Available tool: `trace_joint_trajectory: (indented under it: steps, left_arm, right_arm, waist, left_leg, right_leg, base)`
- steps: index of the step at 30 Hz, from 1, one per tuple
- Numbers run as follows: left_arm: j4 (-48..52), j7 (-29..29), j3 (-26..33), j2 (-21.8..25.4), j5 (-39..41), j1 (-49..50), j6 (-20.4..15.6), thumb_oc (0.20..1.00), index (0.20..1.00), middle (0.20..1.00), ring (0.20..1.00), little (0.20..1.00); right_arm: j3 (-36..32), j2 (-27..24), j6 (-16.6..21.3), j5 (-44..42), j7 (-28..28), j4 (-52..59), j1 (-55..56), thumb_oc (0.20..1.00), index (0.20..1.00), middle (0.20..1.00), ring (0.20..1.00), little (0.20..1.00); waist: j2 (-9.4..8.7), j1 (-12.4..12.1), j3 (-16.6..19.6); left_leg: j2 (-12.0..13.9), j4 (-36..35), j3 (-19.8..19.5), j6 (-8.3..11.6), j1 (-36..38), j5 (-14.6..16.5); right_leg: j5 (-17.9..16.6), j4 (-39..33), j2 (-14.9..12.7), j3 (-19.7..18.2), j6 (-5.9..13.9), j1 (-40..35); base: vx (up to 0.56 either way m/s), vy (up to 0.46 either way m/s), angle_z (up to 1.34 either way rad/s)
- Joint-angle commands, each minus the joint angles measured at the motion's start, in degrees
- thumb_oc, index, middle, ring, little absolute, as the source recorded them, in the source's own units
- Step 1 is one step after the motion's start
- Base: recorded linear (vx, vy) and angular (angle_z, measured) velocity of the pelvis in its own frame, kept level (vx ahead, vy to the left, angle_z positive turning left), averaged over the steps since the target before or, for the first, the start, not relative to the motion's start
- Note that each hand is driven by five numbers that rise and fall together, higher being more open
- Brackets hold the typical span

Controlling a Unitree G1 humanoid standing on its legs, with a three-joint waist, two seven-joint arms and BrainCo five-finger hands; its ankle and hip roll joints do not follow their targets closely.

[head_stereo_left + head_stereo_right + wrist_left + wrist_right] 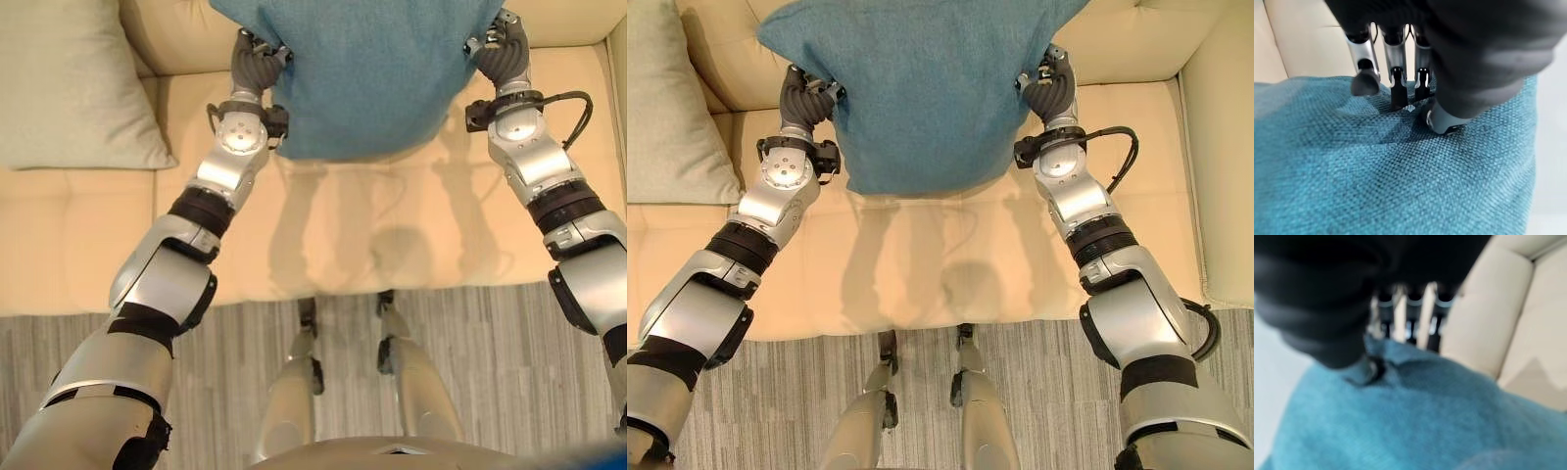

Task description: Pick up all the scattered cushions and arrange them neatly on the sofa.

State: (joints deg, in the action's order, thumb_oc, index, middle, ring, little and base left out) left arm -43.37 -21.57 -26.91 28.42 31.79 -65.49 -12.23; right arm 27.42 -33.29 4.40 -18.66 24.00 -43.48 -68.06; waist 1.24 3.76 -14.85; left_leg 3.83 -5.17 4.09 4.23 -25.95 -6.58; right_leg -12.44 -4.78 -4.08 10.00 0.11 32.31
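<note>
- Looking from the left eye view, the task seems partly done: a pale beige cushion [73,83] already leans at the left end of the cream sofa [333,245], and a teal cushion [367,69] rests on the seat, near the backrest. I cannot tell whether more cushions wait on the floor.
- In the right eye view, the left robot hand [803,98] and the right robot hand [1050,90] are at the two side edges of the teal cushion, one on each side, and its lower edge rests on the seat.
- In the left wrist view, the fingers [1365,73] are curled down onto the teal fabric and the thumb presses from the other side, so this robot hand pinches the cushion edge.
- In the right wrist view, the fingers [1400,316] and thumb also close on a fold of the teal fabric.
</note>
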Motion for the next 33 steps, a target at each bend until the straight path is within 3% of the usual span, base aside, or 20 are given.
trace_joint_trajectory:
  steps: [1, 10, 14, 18, 24, 29, 33]
  left_arm:
    - [-5.7, -1.8, -1.7, 0.4, -4.9, -10.0, -1.1, 1.0, 1.0, 1.0, 1.0, 1.0]
    - [-15.9, -1.7, -7.1, 3.5, -6.2, -21.5, 1.6, 1.0, 1.0, 1.0, 1.0, 1.0]
    - [-17.9, -0.9, -7.7, 8.2, -6.7, -22.4, 2.2, 1.0, 1.0, 1.0, 1.0, 1.0]
    - [-14.9, -0.3, -4.4, 13.0, -1.7, -19.0, 0.5, 1.0, 1.0, 1.0, 1.0, 1.0]
    - [-9.0, 1.2, -1.7, 18.2, -0.4, -12.9, -0.2, 1.0, 1.0, 1.0, 1.0, 1.0]
    - [4.3, 4.9, 7.6, 24.0, -2.7, 7.5, -0.8, 1.0, 1.0, 1.0, 1.0, 1.0]
    - [11.3, 7.4, 19.8, 22.9, -7.2, 29.9, 0.8, 1.0, 1.0, 1.0, 1.0, 1.0]
  right_arm:
    - [7.0, 1.3, -0.3, 7.8, 1.0, -6.0, -11.8, 1.0, 1.0, 1.0, 1.0, 1.0]
    - [16.8, 0.0, -4.4, 8.2, -0.6, -17.6, -22.3, 1.0, 1.0, 1.0, 1.0, 1.0]
    - [16.4, -4.6, -4.2, 6.7, -0.7, -18.4, -22.2, 1.0, 1.0, 1.0, 1.0, 1.0]
    - [13.4, -9.5, -3.7, 3.2, -0.7, -15.5, -18.9, 1.0, 1.0, 1.0, 1.0, 1.0]
    - [10.0, -17.7, -2.6, 2.0, -1.7, -12.1, -13.2, 1.0, 1.0, 1.0, 1.0, 1.0]
    - [0.6, -25.9, -1.6, 4.3, -6.8, -4.0, 7.0, 1.0, 1.0, 1.0, 1.0, 1.0]
    - [-12.3, -22.9, -2.0, 7.1, -10.0, -0.3, 27.4, 1.0, 1.0, 1.0, 1.0, 1.0]
  waist:
    - [-0.8, -0.9, -0.6]
    - [-1.14, -2.0, -0.7]
    - [-1.44, -2.1, -0.1]
    - [-1.57, -2.0, 1.0]
    - [-1.56, -1.8, 2.8]
    - [-2.25, -1.5, 5.1]
    - [-3.16, -1.6, 6.4]
  left_leg:
    - [-0.5, 0.5, -0.9, 3.87, -2.4, -1.1]
    - [-1.0, 0.2, -1.7, 4.05, -3.5, -1.6]
    - [-1.0, 0.2, -1.6, 3.91, -2.5, -1.4]
    - [-0.9, 0.2, -1.1, 3.97, -0.7, -0.5]
    - [-0.8, 0.2, -0.5, 3.92, 2.0, 0.7]
    - [-0.4, 0.2, 0.1, 4.11, 7.8, 2.2]
    - [-0.2, 0.2, 0.7, 4.0, 12.7, 2.9]
  right_leg:
    - [7.0, 8.4, -1.5, -2.1, 8.58, 2.9]
    - [5.1, 5.9, -1.7, -1.4, 8.94, 3.1]
    - [5.2, 5.5, -1.7, -1.7, 8.89, 1.9]
    - [5.2, 4.7, -1.8, -1.5, 8.95, -0.2]
    - [5.4, 3.5, -1.8, -1.5, 8.87, -3.4]
    - [6.0, 1.6, -1.9, -0.8, 8.97, -10.4]
    - [6.6, 0.4, -2.3, -0.2, 9.19, -16.2]
  base:
    - [-0.05, -0.029, -0.02]
    - [0.0, 0.0, 0.02]
    - [0.01, 0.018, 0.02]
    - [0.04, 0.015, 0.01]
    - [0.05, 0.01, 0.01]
    - [0.1, -0.019, 0.04]
    - [0.09, -0.04, -0.06]
